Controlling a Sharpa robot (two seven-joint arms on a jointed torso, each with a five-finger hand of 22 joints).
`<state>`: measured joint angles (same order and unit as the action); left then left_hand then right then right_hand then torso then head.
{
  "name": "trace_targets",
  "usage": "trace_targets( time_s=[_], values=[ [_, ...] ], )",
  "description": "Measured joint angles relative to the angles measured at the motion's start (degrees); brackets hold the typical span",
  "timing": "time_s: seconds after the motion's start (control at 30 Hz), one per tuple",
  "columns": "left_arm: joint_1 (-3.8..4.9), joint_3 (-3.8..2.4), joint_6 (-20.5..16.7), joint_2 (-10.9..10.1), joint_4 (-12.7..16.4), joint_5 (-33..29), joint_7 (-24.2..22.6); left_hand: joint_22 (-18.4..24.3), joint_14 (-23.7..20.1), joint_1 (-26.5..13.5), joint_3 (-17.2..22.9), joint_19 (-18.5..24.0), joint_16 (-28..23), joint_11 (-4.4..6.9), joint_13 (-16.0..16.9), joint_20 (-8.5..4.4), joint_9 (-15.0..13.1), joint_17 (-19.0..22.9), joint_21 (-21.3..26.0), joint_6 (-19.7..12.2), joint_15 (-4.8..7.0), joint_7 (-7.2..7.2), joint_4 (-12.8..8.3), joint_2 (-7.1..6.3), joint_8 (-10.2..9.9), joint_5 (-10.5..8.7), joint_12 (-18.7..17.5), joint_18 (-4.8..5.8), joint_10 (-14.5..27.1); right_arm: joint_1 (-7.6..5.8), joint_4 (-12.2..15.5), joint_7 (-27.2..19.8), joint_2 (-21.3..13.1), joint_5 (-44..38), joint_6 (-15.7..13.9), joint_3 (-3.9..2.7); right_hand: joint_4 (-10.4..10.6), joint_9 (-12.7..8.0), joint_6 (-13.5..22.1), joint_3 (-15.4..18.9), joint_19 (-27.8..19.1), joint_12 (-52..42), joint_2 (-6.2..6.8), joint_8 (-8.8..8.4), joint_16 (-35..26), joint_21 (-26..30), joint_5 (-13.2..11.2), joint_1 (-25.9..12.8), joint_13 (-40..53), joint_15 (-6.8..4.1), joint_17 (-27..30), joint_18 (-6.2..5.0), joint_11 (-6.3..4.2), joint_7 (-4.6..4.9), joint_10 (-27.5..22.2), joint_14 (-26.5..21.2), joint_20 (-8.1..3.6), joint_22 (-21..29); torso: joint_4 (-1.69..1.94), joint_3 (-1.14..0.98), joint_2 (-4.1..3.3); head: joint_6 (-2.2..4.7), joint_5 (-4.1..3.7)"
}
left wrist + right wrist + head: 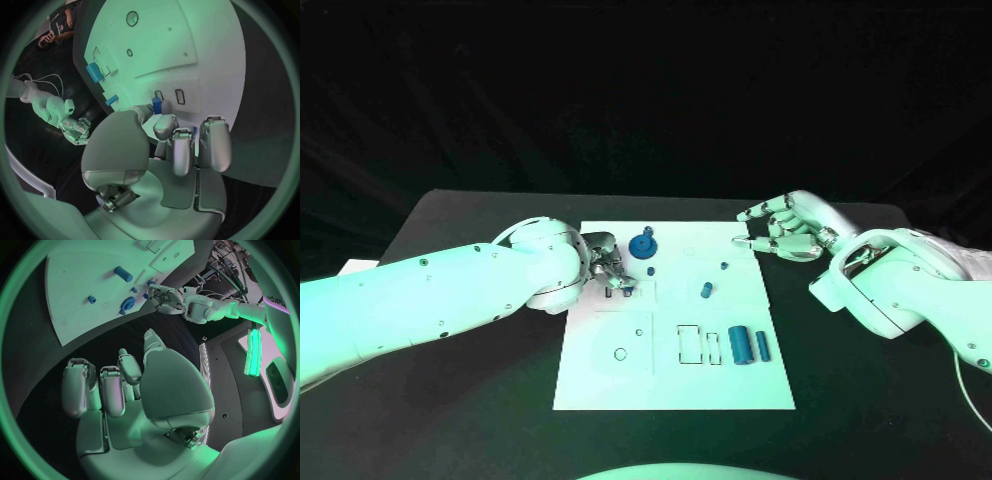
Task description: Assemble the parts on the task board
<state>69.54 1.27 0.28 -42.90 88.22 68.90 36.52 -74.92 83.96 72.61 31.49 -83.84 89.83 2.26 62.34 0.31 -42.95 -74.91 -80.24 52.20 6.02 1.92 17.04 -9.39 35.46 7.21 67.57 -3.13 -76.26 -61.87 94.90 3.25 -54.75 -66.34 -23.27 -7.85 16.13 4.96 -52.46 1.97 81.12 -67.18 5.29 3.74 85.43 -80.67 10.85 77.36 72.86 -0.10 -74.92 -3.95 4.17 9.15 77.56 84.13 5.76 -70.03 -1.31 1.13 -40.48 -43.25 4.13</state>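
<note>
I saw a matt white task board (603, 385) that looked like smooth plastic, matt blue plastic-looking parts (740, 345) some close to my left hand (607, 265), its fingers brushed silvery metal, smooth glossy white arm shells (430, 295), matt black table (459, 410).

Two white arms, smooth rounded shells with a glossy finish. Left arm (430, 300): thick forearm casing dotted with small dark screw heads, ending in a bulbous white wrist housing. Right arm (913, 285): same white casing, blocky wrist segment, a few dark screw points, a thin pale cable trailing beside the forearm. Left hand (606, 265) and right hand (788, 232): silver metal, segmented fingers with rounded pads (78, 387). Wrist views show broad, smooth silver palm plates and exposed mechanical joints at the thumb base.
</note>
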Motion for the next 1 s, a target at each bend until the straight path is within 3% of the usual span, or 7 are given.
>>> trace_targets(
  time_s=[0.3, 1.0],
  values=[
    [0.04, -0.15, 2.04, -0.15, -0.06, 1.39, 0.00, 0.00, 0.00, -0.57, 0.43, 0.00, 0.00, 0.00, -0.01, 0.00, 0.04, 0.00, 0.00, 0.00, 0.00, 0.01, -0.43, -0.57, -0.07, -0.01, 0.00, 0.00, 0.00, 0.00, 0.03, 0.01, -0.06, 0.01, 0.09, 0.00, 0.00, -0.01, 0.00, 0.00, 0.00, 0.00, 0.00, 0.00, 0.00, 0.00, 0.00, 0.00, 0.00, 0.00, 0.00, 0.00, 0.00, 0.00, 0.00, 0.00, 0.00, 0.00, 0.02, 0.06, -0.02, -0.15, 0.01],
    [0.18, -0.31, 6.02, -0.25, 0.08, 1.60, 0.01, 0.01, 0.00, -0.50, 0.47, 0.00, 0.00, 0.20, 0.15, 0.00, -0.12, 0.01, 0.00, 0.02, 0.00, 0.00, -0.46, -0.48, 0.15, -0.17, 0.00, -0.01, -0.21, 0.02, 0.00, 0.01, 0.04, 0.01, 0.46, 0.00, 0.00, -0.02, 0.00, 0.00, 0.00, 0.00, 0.00, 0.00, -0.23, 0.00, 0.24, 0.00, -0.07, 0.00, 0.01, 0.00, 0.00, 0.00, 0.00, 0.00, 0.00, 0.14, 0.01, 0.04, 0.00, -0.47, 0.21]
  ],
)
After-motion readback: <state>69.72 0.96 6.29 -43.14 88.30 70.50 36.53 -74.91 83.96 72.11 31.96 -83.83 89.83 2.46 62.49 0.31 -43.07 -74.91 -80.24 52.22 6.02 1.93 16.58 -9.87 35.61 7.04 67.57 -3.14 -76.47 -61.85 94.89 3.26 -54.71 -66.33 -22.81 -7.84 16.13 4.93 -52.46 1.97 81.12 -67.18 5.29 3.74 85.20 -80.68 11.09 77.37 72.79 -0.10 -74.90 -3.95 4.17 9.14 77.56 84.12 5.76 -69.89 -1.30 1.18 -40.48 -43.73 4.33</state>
